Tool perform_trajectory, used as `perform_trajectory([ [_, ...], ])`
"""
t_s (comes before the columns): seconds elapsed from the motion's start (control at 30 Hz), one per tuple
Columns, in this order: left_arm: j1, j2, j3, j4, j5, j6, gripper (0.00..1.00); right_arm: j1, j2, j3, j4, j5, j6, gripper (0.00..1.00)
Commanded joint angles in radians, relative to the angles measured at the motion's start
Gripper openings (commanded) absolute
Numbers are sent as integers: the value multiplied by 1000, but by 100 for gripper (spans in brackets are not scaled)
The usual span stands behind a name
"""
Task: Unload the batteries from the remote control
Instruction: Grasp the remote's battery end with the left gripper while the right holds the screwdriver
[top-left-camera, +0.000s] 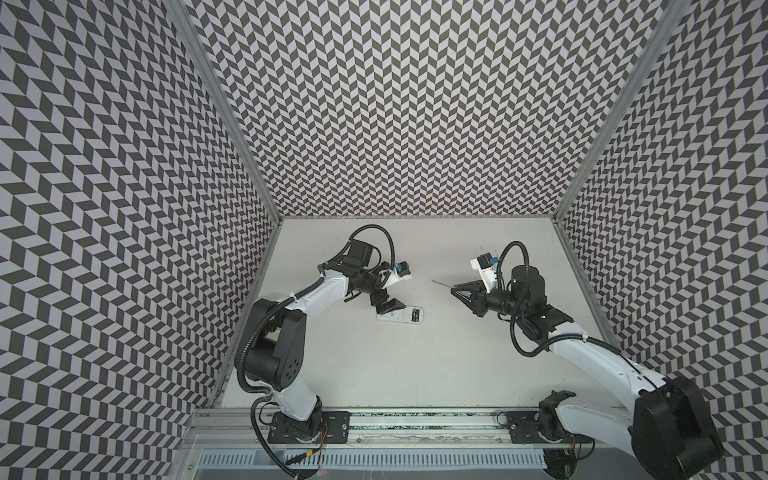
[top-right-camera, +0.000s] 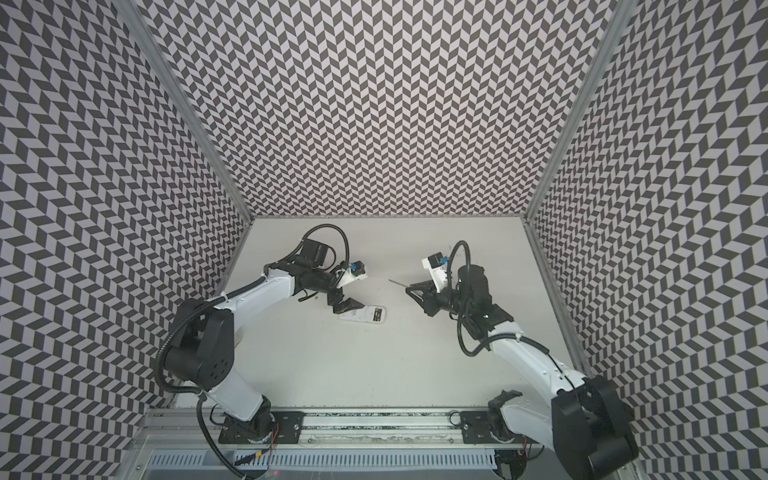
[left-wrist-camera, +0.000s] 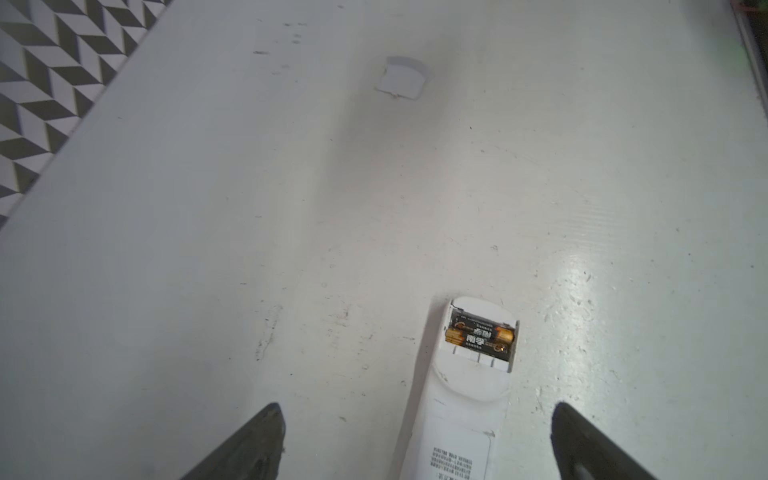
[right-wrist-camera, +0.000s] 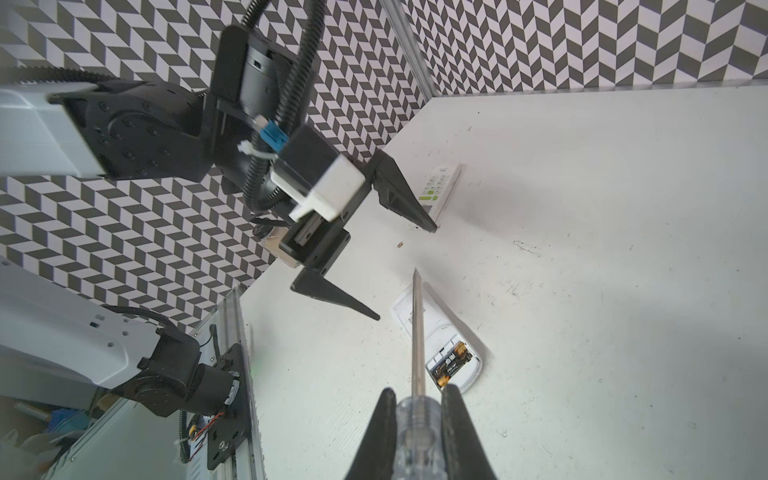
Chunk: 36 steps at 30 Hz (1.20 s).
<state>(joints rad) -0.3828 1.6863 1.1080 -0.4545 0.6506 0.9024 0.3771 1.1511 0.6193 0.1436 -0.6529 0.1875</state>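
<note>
Left end effector (left-wrist-camera: 416, 409) stands wide open, one dark finger on each side of the remote control's (left-wrist-camera: 461, 419) labelled end and neither finger touching it. The fingertips do not reach the desk (top-left-camera: 457, 353).

Two batteries (left-wrist-camera: 480, 334), black with gold ends, lie side by side in the uncovered compartment at the right end of the remote control. The body lies back-up and flat on the desk, running left to right, left of the desk's middle in both top views (top-right-camera: 363, 314). Beyond the open end, well apart from it, a small white cover (left-wrist-camera: 402, 78) lies loose on the desk.

In the right wrist view a second remote (right-wrist-camera: 440, 187), button side up, lies on the far side of the left end effector, just beside its far finger.

To the right, the right end effector (right-wrist-camera: 419, 392) is drawn narrow, clamped on the clear handle of a screwdriver (right-wrist-camera: 417, 332). The thin metal shaft points left toward the remote control. In a top view its tip (top-left-camera: 434, 281) sits right of and farther back than the remote control, apart from it. In the right wrist view the shaft crosses in front of the remote control's body beside the batteries (right-wrist-camera: 451, 363).

Chevron-patterned walls (top-left-camera: 415, 104) stand on the left, far and right sides of the desk.
</note>
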Motion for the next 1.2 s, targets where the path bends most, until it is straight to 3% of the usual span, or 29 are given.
perform_trajectory([
  [0.0,-35,41,5,23,-7,85,100,4,-44,-32,26,26,-15,0],
  [0.47,-110,186,36,-4,-117,143,94,11,-49,-45,2,42,-32,0],
  [1.0,-144,207,-13,-23,-172,161,65,14,-19,-51,8,52,-51,0],
  [1.17,-165,146,-34,-57,-177,167,61,17,-15,-58,15,61,-57,0],
])
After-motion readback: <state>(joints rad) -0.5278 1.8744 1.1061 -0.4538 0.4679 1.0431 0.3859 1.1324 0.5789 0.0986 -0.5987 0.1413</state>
